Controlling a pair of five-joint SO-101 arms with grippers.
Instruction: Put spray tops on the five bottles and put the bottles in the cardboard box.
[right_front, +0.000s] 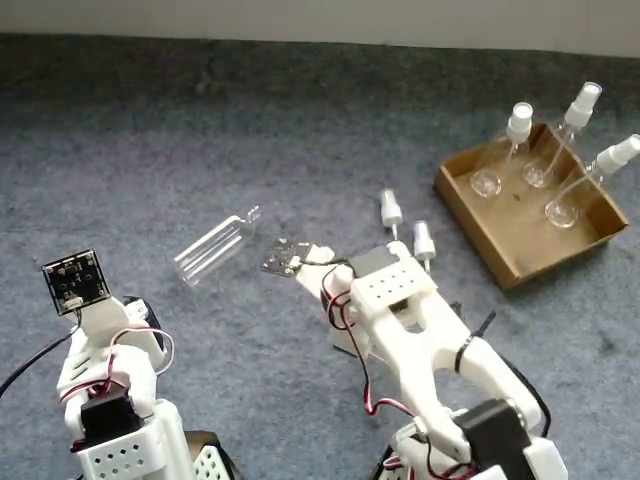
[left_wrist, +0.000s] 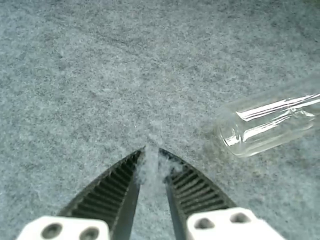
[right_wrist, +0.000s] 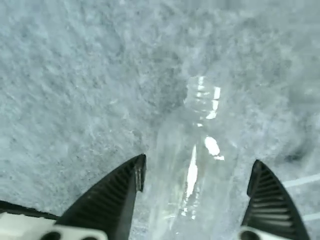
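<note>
Right wrist view first: how does the right end effector (right_wrist: 198, 160) stand?
— Spread wide, gripping nothing yet. A clear bottle (right_wrist: 194, 175) lies on the grey surface (right_wrist: 75, 75) between its jaws. Its long axis runs straight away from the wrist, with the open neck at the far end. A plain squeeze across the body should catch it, I'd judge.
Is that the uncapped bottle (right_front: 212, 250) lying in the high view?
— Hard to say; the arm hides whatever is under it there. That one lies aslant, neck toward the right arm, base toward the left arm.
And the left end effector (left_wrist: 152, 150)?
— All but closed and empty, with that bottle's base near it, off to one side. Two loose spray tops (right_front: 390, 210) stand just beside the right arm, on the side of the cardboard box (right_front: 475, 235), where three capped bottles (right_front: 503, 152) lean.
</note>
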